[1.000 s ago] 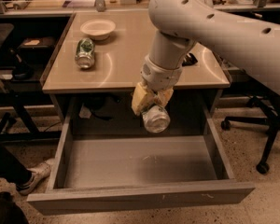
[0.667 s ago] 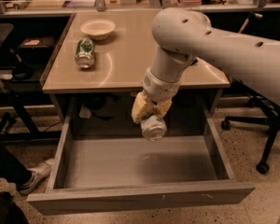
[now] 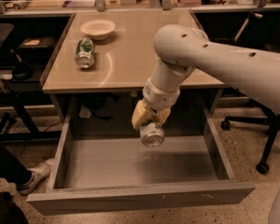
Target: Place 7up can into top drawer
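Speckled floor [image 3: 200, 217] along the near edge. A light shoe [image 3: 33, 175] shows at 8 o'clock from the drawer, the leg above it dark.

Top drawer [image 3: 140, 197] is pulled fully out towards the camera. Plain flat front panel nearest, pale smooth bottom behind it, side walls running back under the table.

Gripper [image 3: 149, 124] hangs over the drawer's back half, slightly right of centre and below the table edge, well clear of the drawer bottom. Its yellowish fingers [image 3: 139, 115] are clamped around the 7up can [image 3: 152, 134], with no gap visible between pads and can. The can is held tilted, one silver end facing the camera and downward (label mostly hidden by the fingers). It is in the air and touches no part of the drawer.

White arm [image 3: 214, 59] comes in from 3 o'clock, elbows above the table's front edge and drops to the wrist.

Table [image 3: 130, 64] has a tan, glossy top. A darker green can [image 3: 85, 53] lies on its side at 10 o'clock from the gripper. A shallow white bowl [image 3: 98, 28] sits just beyond it, apart from it.

Office chair base [image 3: 263, 164] stands on the floor at 3 o'clock. Cluttered benches run along the far wall.
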